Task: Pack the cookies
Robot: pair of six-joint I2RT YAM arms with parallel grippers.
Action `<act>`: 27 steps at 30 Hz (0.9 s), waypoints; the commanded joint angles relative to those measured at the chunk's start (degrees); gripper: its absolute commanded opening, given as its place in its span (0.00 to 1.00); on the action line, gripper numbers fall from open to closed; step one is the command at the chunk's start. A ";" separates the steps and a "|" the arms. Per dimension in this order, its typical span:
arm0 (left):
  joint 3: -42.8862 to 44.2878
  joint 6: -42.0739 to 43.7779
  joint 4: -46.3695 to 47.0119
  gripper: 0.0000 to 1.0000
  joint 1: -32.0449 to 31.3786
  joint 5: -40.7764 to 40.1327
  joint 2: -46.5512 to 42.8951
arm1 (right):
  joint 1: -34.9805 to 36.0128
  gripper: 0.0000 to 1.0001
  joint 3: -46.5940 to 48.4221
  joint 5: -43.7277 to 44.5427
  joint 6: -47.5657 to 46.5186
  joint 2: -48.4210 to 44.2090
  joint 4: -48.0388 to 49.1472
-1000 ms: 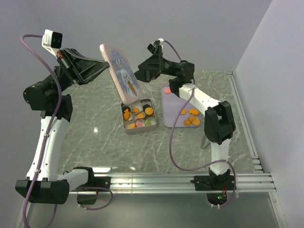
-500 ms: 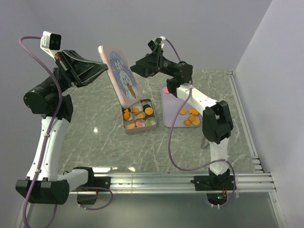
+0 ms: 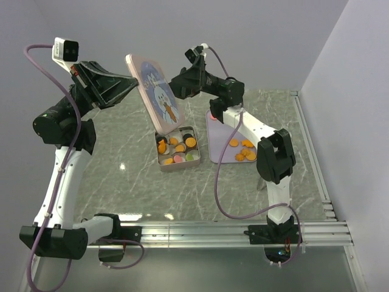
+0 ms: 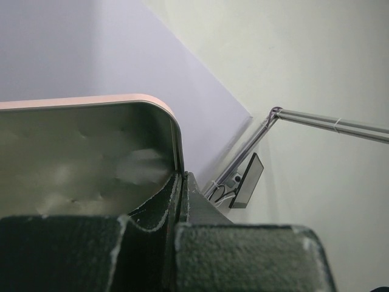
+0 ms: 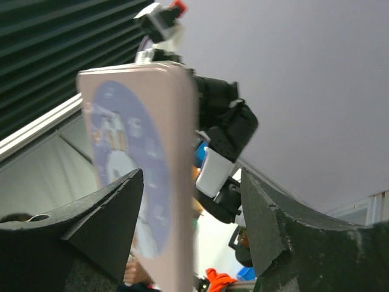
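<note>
Cookies (image 3: 177, 148), mostly orange with some pink, green and black, fill the square silver tin (image 3: 182, 166) at mid table. More orange cookies (image 3: 244, 149) and a pink one (image 3: 213, 115) lie on the lavender tray (image 3: 225, 130). High above the tin stands the pink lid with a rabbit picture (image 3: 155, 91), tilted on edge. My left gripper (image 3: 130, 83) is shut on its left rim (image 4: 180, 159). My right gripper (image 3: 177, 86) is open, and the lid's edge (image 5: 180, 182) stands between its fingers (image 5: 115, 213).
The lid's lower corner hangs high above the tin. An aluminium rail (image 3: 243, 231) runs along the table's near edge. Walls close the back and right sides.
My right gripper has risen a little at the lid's right edge. The left gripper keeps holding the lid, which has tilted slightly.
</note>
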 commanded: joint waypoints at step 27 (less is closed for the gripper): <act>0.99 2.35 5.25 0.00 -2.01 -5.06 -0.21 | 4.50 0.48 -4.54 2.82 42.65 -12.99 26.01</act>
